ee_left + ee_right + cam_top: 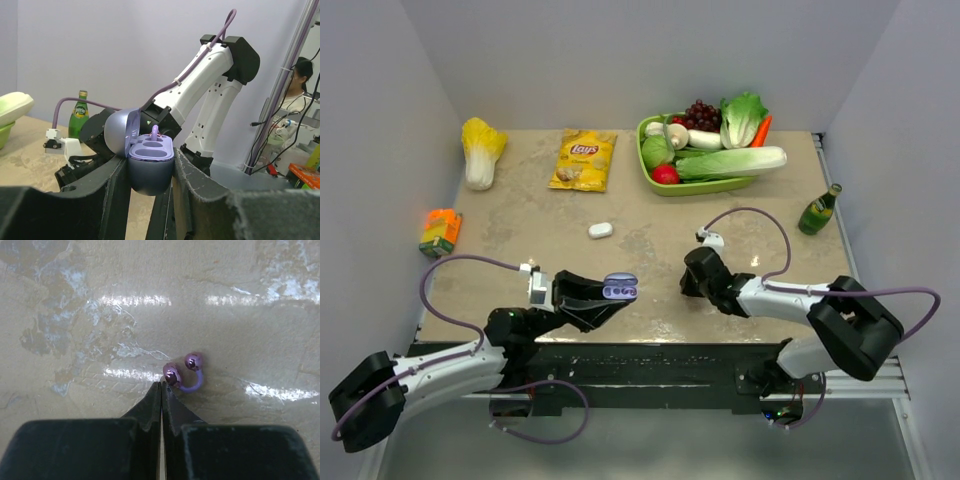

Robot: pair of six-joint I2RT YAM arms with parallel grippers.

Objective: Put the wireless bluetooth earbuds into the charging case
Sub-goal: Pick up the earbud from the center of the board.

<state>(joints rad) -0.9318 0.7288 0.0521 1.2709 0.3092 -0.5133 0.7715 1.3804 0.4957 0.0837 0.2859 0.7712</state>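
My left gripper (pixel 618 291) is shut on a lilac-purple charging case (pixel 148 175), held off the table with its lid (pixel 120 132) open. A lilac earbud stem (pixel 155 132) stands up from the case's far slot and the other slots look empty. The case also shows in the top view (pixel 620 288). My right gripper (pixel 161 386) is shut, tips down at the table. A lilac earbud (pixel 184 373) with two shiny ends lies on the table, touching the right fingertip's outer side, not between the jaws. No white earbuds are in view.
A small closed white case (pixel 600 230) lies mid-table. At the back are a chips bag (pixel 583 160), a green tray of vegetables (pixel 653 186) and a cabbage (pixel 480 150). An orange carton (pixel 440 232) is at the left edge and a green bottle (pixel 819 210) at the right.
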